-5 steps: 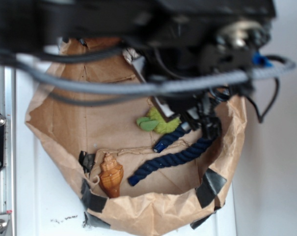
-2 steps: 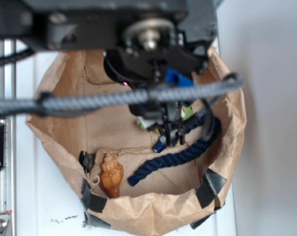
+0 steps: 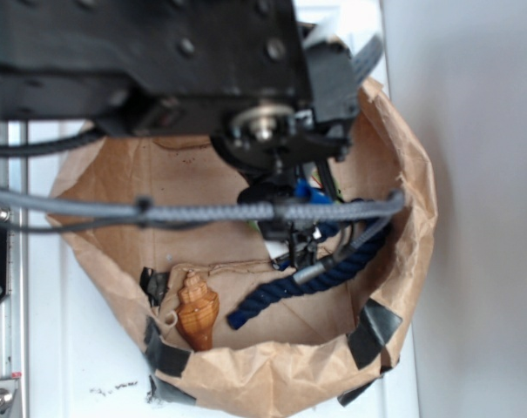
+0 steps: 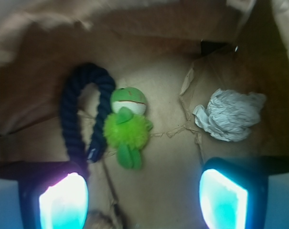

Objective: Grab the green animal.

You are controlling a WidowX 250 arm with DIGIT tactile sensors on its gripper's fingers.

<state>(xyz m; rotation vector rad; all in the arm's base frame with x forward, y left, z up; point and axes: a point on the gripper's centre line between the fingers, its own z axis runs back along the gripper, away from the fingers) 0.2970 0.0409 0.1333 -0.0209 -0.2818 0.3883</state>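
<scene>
The green animal (image 4: 126, 129), a fuzzy lime-green plush frog with a pale head and red mouth line, lies on the brown paper floor in the wrist view, its legs toward me. My gripper (image 4: 143, 199) is open and empty, with its two glowing pads wide apart at the bottom of the wrist view. The frog lies just beyond the gap, left of centre. In the exterior view the arm hides the frog; the gripper (image 3: 296, 246) hangs inside the paper bowl (image 3: 272, 374).
A dark blue rope (image 4: 76, 119) curls right beside the frog's left side and also shows in the exterior view (image 3: 289, 292). A whitish ridged lump (image 4: 232, 114) lies to the right. An orange-brown spiral seashell (image 3: 196, 311) sits at the bowl's front left.
The arm has swung left and lower over the bowl, covering the frog in the exterior view. The blue rope has not moved.
</scene>
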